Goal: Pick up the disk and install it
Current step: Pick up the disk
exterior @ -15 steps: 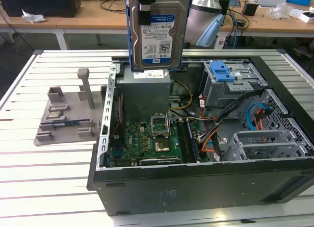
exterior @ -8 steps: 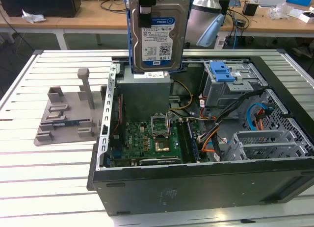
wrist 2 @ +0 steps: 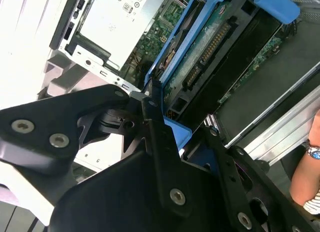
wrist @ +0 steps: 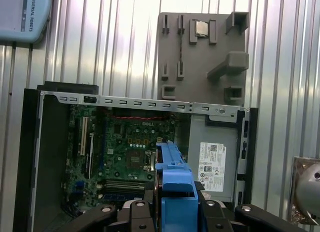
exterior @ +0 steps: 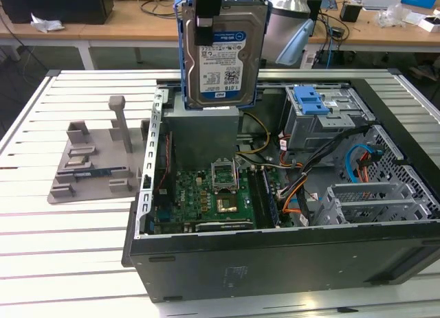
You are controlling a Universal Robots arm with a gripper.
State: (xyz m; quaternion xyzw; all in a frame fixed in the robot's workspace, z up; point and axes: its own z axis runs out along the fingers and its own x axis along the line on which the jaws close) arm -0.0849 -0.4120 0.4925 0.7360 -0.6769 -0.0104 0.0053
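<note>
On the exterior view's left, a grey moulded fixture plate [exterior: 93, 160] lies flat on the white slatted bench [exterior: 69, 263], with posts and slots rising from it. It sits just beside the open computer case [exterior: 275, 256].

The case lies on its side with its interior facing up. Its left part holds the green motherboard [exterior: 206, 201]. Behind the motherboard stands the grey power-supply box [exterior: 203, 136].

The disk [exterior: 227, 64] hangs upright in the air above this part of the case, label toward the exterior camera and blue carrier rails along its edges. The end effector [exterior: 206, 33] is clamped on it from above, one black finger lying across the label side. In the first wrist view the carrier's blue edge [wrist: 175, 177] shows over the seam between motherboard and power-supply box, not seated in any bay.

Further right, orange, black and blue cables [exterior: 302, 187] cross the middle of the case. Beyond them stands a metal drive cage [exterior: 323, 129] topped by a ribbed blue latch [exterior: 311, 99], with a second metal bay [exterior: 371, 201] nearer the camera.

In the second wrist view a person's forearm [wrist 2: 305, 177] shows beside the bench.
</note>
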